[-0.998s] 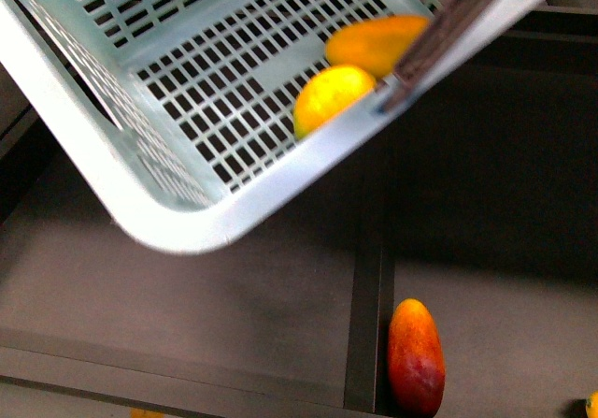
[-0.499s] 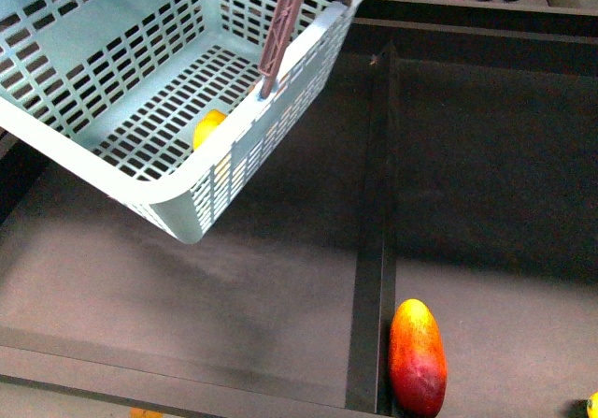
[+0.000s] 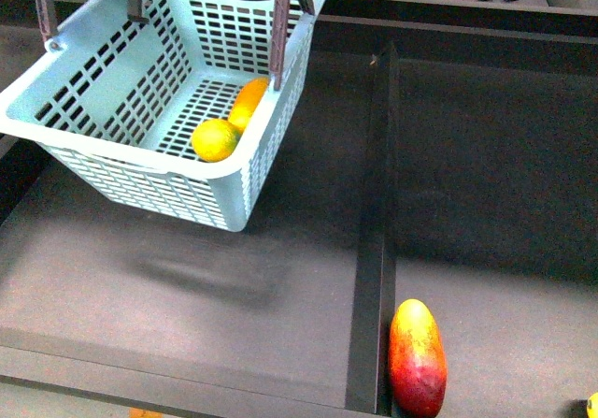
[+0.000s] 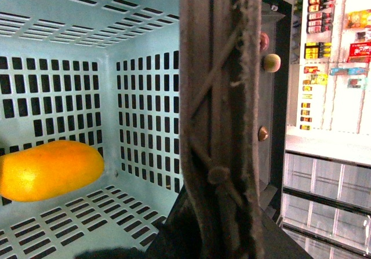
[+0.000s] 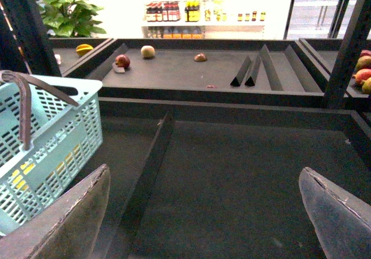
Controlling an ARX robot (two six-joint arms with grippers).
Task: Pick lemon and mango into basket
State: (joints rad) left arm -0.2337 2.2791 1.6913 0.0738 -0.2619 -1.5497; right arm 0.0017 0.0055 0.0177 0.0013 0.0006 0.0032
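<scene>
Two fruits lie inside the teal basket (image 3: 140,170) in the upper left of the front view: the lemon (image 3: 215,140) on the slotted floor near the right wall, and the mango (image 3: 249,102) touching it just behind, along the same wall. The basket sits tilted over the dark shelf (image 3: 234,278), its brown handle (image 3: 280,25) raised toward the top edge of the frame. A red-and-orange elongated fruit (image 3: 417,357) lies at the bottom of the frame, just right of the shelf divider (image 3: 372,240). In the left wrist view the handle (image 4: 223,120) fills the middle of the frame very close to the camera, with the mango (image 4: 49,170) on the basket floor at lower left; the left jaws are closed on the handle. In the right wrist view the right gripper (image 5: 203,212) has its jaws spread wide with nothing between them, above the shelf, and the basket (image 5: 52,149) shows at the left edge.
</scene>
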